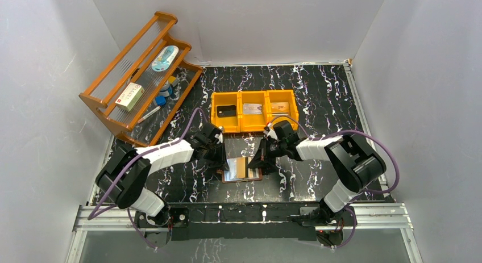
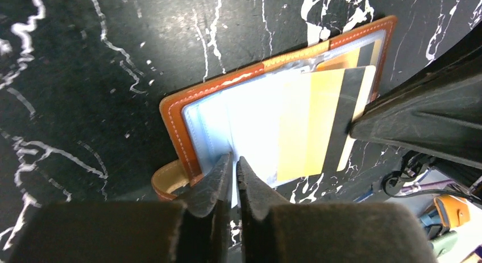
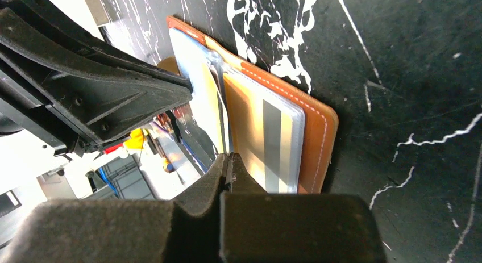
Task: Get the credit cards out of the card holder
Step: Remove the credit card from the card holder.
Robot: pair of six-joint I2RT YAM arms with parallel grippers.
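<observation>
The brown leather card holder [image 1: 241,170] lies open on the black marble table between both grippers. My left gripper [image 2: 235,161] is shut on the edge of its pale-blue clear pocket leaf [image 2: 250,121], beside the stitched brown edge [image 2: 170,112]. My right gripper [image 3: 228,159] is shut on the edge of a tan credit card with a black stripe [image 2: 318,121], which sticks partly out of the pocket. Another tan card with a grey stripe [image 3: 267,143] sits in the holder's far pocket. In the top view the left gripper [image 1: 220,159] and right gripper [image 1: 261,161] flank the holder.
An orange three-compartment bin [image 1: 254,94] stands just behind the holder, holding a black card [image 1: 226,110], a silvery card [image 1: 252,108] and a tan card [image 1: 278,108]. A wooden rack [image 1: 108,104] with a white-and-red box [image 1: 129,96] stands at the back left.
</observation>
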